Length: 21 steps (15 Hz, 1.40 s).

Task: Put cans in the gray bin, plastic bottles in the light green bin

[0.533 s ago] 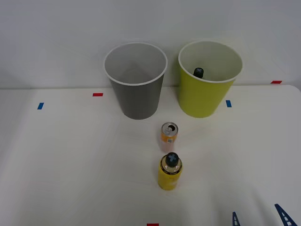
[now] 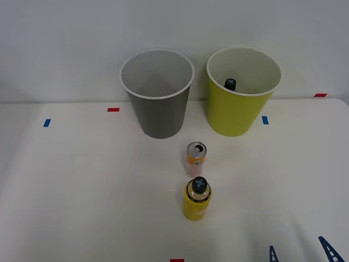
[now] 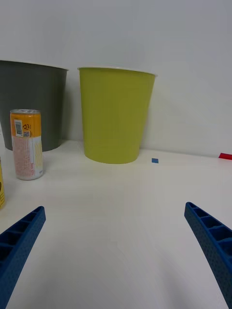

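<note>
- One can is standing upright near the table's middle: small, orange, with a silver top and pull-tab, and a pale lower label in the wrist view.
- Two plastic bottles are showing. One bottle, yellow with a black screw cap, is standing upright just beside the can at its 6 o'clock, apart from it. The second bottle's black cap is peeking out from inside the light green bin.
- Two bins are standing side by side against the wall: the gray bin, white-rimmed and pale inside, is sitting at the can's 11 o'clock; the light green bin is sitting at the can's 1 o'clock. They are close together without touching.
- One right gripper is sitting low at the table's 5 o'clock corner, well apart from the standing bottle. In the wrist view its blue ribbed fingers are spread wide and holding nothing.
- Small red and blue tape marks are dotting the table.
</note>
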Each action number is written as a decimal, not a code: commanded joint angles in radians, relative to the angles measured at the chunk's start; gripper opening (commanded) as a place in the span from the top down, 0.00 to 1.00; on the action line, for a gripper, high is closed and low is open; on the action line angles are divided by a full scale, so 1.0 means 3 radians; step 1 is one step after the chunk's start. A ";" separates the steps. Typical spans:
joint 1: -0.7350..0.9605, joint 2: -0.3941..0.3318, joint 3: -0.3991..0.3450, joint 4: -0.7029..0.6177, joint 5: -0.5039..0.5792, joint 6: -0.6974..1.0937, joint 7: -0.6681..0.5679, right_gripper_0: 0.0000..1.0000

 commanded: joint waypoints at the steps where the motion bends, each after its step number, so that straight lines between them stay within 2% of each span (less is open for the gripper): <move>1: 0.0000 0.0000 0.0000 0.0000 0.0000 0.0000 0.0000 0.00; 21: 0.0000 0.0000 0.0000 0.0000 0.0000 0.0000 0.0000 0.00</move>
